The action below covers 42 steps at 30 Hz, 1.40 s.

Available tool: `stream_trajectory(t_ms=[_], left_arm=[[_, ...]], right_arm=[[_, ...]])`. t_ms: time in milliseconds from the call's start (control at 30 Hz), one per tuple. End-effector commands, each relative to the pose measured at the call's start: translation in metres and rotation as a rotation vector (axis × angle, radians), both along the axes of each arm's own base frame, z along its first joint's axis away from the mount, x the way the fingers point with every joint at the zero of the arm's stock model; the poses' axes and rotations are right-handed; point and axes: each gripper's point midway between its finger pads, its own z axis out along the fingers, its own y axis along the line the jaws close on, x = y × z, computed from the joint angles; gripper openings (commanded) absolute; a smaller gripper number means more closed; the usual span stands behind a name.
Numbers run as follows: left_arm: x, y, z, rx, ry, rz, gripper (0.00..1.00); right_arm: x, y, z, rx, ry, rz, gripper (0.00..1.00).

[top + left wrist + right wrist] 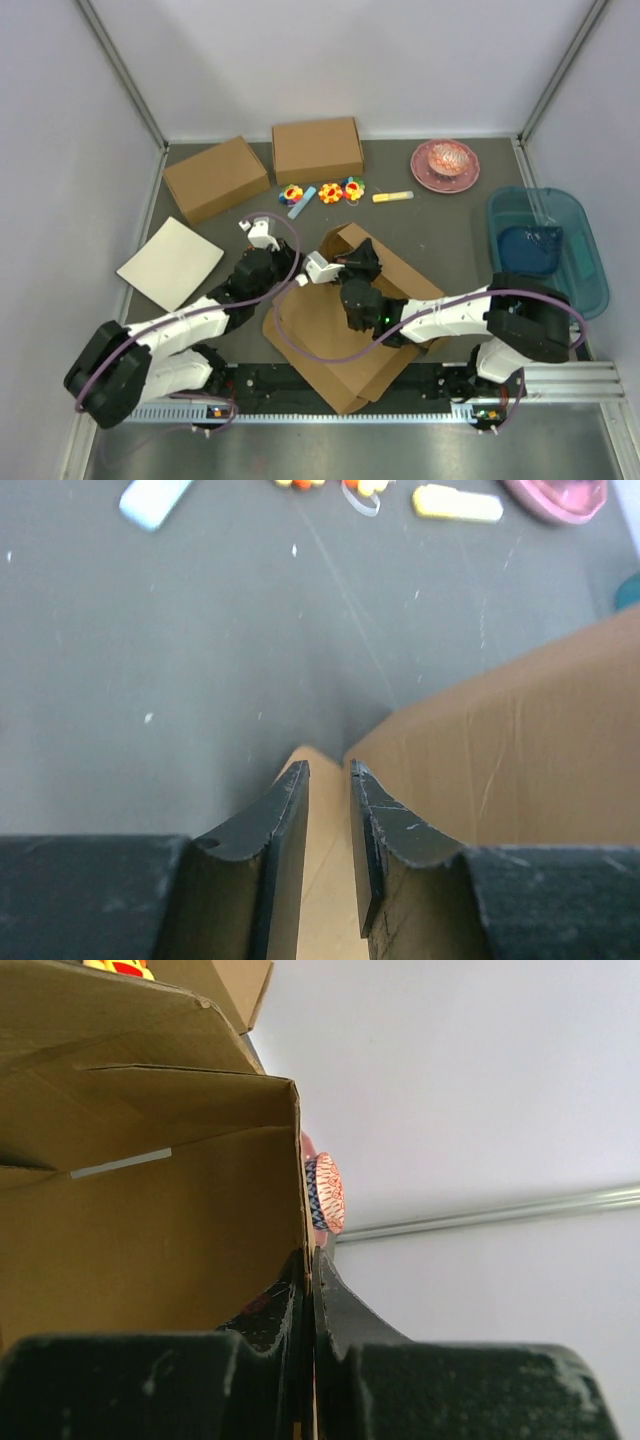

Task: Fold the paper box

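Observation:
The paper box (pixel 320 330) is a brown cardboard sheet lying partly folded at the table's middle, with one wall raised at its far end. My right gripper (pixel 362 262) is shut on the edge of that raised wall (pixel 150 1220), the thin cardboard pinched between its fingertips (pixel 311 1260). My left gripper (pixel 272 262) is at the sheet's left side. In the left wrist view its fingers (pixel 330 768) stand a narrow gap apart, and a tan cardboard corner shows in the gap. A raised panel (pixel 500 750) stands just to their right.
Two formed brown boxes (pixel 215 178) (pixel 317 149) stand at the back left. An off-white board (pixel 170 263) lies at the left. Small toys (pixel 325 192) and a yellow bar (pixel 392 197) lie behind the sheet. A pink bowl (pixel 445 164) and a blue tub (pixel 545 245) are at the right.

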Motion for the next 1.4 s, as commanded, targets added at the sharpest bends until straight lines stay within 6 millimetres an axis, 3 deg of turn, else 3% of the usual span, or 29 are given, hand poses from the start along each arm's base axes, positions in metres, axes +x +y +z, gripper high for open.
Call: stream_trajectory(t_ms=[0,133,233,333,667,800,1000,1200,1267,1367], left_arm=[[0.04,-0.015,0.064,-0.172,-0.17,0.028,0.28],[0.048,-0.036,0.065,-0.206,-0.157,-0.05,0.27],[0.032,-0.06,0.063,-0.255,-0.147,-0.211,0.29],[0.02,-0.072,0.054,-0.277,-0.13,-0.3,0.34],[-0.002,-0.073,0.035,-0.269,-0.129,-0.382,0.44],[-0.01,-0.067,0.034,-0.254,-0.158,-0.393,0.56],[-0.016,-0.059,0.031,-0.244,-0.215,-0.392,0.66],[-0.018,-0.061,0.045,-0.291,-0.309,-0.41,0.81],[-0.017,-0.063,0.05,-0.302,-0.338,-0.416,0.99],[-0.013,-0.066,0.047,-0.291,-0.338,-0.412,0.99]], right_arm=[[-0.005,-0.002,-0.018,0.017,0.042,0.023,0.0],[-0.006,-0.002,-0.021,0.029,0.054,0.029,0.0],[-0.006,-0.001,-0.021,0.035,0.056,0.033,0.0],[-0.006,0.0,-0.021,0.034,0.059,0.035,0.0],[-0.005,0.003,-0.023,0.041,0.067,0.036,0.0],[-0.006,0.002,-0.024,0.046,0.071,0.036,0.0],[-0.007,0.001,-0.019,0.076,0.086,0.042,0.0],[-0.008,0.001,-0.019,0.088,0.101,0.045,0.0],[-0.009,0.001,-0.02,0.09,0.106,0.045,0.0],[-0.009,0.001,-0.02,0.1,0.112,0.043,0.0]])
